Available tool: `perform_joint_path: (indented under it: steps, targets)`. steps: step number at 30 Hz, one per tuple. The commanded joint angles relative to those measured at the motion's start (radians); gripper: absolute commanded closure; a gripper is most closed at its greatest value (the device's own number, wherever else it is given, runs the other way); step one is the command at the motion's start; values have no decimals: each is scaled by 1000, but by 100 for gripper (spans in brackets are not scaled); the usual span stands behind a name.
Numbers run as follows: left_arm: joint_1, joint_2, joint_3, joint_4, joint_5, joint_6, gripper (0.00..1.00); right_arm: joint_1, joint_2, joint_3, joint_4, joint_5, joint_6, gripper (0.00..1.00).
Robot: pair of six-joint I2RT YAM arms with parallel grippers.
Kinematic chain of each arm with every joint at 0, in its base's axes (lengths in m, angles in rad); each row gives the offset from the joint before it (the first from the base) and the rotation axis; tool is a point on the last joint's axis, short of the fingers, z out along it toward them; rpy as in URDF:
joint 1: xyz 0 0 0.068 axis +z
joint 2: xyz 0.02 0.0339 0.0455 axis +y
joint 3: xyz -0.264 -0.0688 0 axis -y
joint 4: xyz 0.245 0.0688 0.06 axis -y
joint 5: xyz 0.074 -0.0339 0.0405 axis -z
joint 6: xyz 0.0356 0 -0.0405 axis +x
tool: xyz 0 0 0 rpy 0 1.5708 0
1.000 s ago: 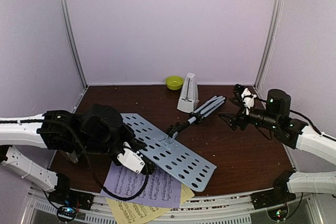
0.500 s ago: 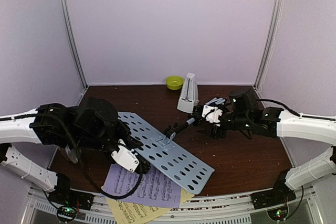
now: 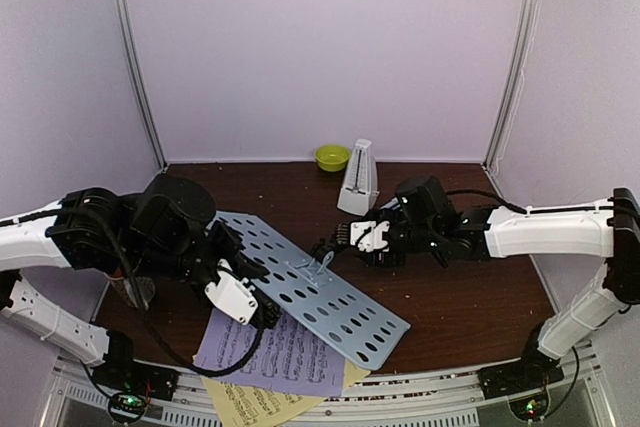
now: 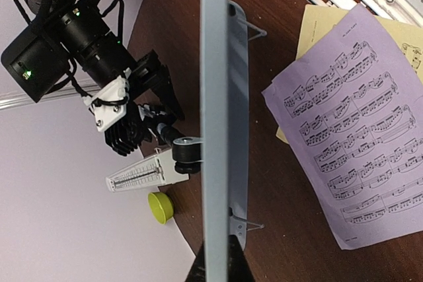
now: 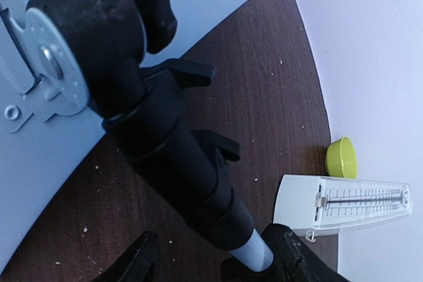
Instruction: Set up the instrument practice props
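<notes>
Held tilted above the table [image 3: 470, 297], the music stand [image 3: 320, 287] runs its long axis from near left to far right: the perforated plate sits at the near-left end and the black shaft [image 5: 172, 156] leads off to the far right. The left gripper [image 3: 262, 315] is clenched on the plate's near-left edge, holding it tilted off the sheet-music pages [image 3: 285, 357] below. The right gripper [image 3: 355, 239] straddles the shaft just past the neck joint, its jaws apart on either side and not clamped. The shaft lies directly between those jaws, so the right arm is the nearer one for the coming grasp. The metronome [image 3: 357, 177] stands just beyond the right gripper, with the green bowl [image 3: 332, 157] farther back. Closing and lifting probably call for clearance from the metronome.
</notes>
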Motion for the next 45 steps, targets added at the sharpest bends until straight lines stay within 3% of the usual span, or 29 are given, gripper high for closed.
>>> perform_joint_path:
  steps: [1, 14, 23, 27, 33, 41, 45]
  targets:
    - [-3, -72, 89, 234, 19, 29, 100, 16, 39, 41, 81, 31, -73, 42]
    - [-3, -63, 96, 242, 10, 39, 100, 22, 98, 12, 218, 23, -162, 58]
    - [-3, -69, 89, 247, -11, 44, 98, 21, 82, 4, 266, 29, -162, 94]
    - [-3, -88, 92, 240, -57, 49, 75, 18, 60, -2, 305, 17, -129, 100]
    - [-3, -215, 62, 311, -134, 24, 5, 9, 10, -18, 369, -14, -89, 100]
    - [9, -398, -112, 699, -262, -234, 2, -50, -97, 54, 424, -97, 150, 100]
    - [52, -403, -122, 740, -364, -411, 2, -66, -128, 165, 362, -119, 253, 100]
